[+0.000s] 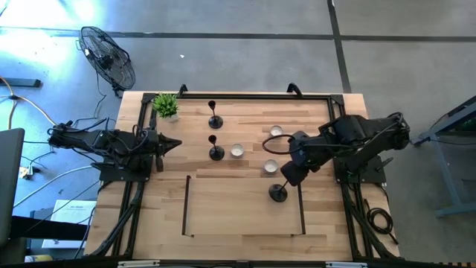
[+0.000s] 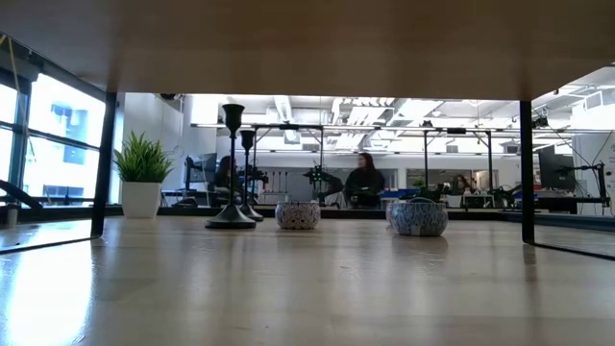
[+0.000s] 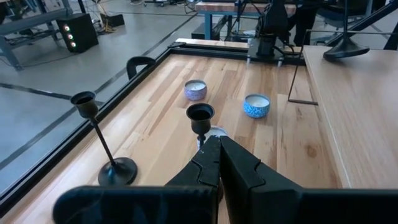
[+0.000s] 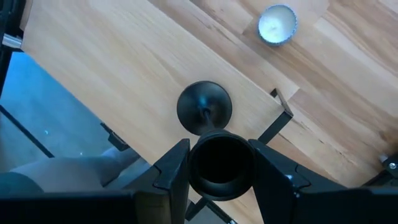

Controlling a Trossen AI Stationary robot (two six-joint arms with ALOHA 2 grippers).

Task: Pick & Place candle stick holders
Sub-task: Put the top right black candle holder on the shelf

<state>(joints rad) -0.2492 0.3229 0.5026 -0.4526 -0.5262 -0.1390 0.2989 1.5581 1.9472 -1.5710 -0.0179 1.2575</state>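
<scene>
The candle stick holder in play is small and black, with a round domed base, a thin upright stem and a tiny cup on top. The right hand has its two fingers closed on that cup from either side, and the right wrist view looks straight down the stem to the base. Seen from above, this holder stands at the right of the bench, inside the area outlined by thin dark strips, near its right-hand strip; whether the base touches the wood cannot be told.

Two more candle stick holders of the same make stand upright on the far part of the bench, left of centre: one close to the far edge, the other nearer, just beside a small white tealight cup. Two further little cups sit between these and the right arm.

A green potted plant stands at the far left corner. The left hand rests at the left edge, fingers pressed together on nothing.
</scene>
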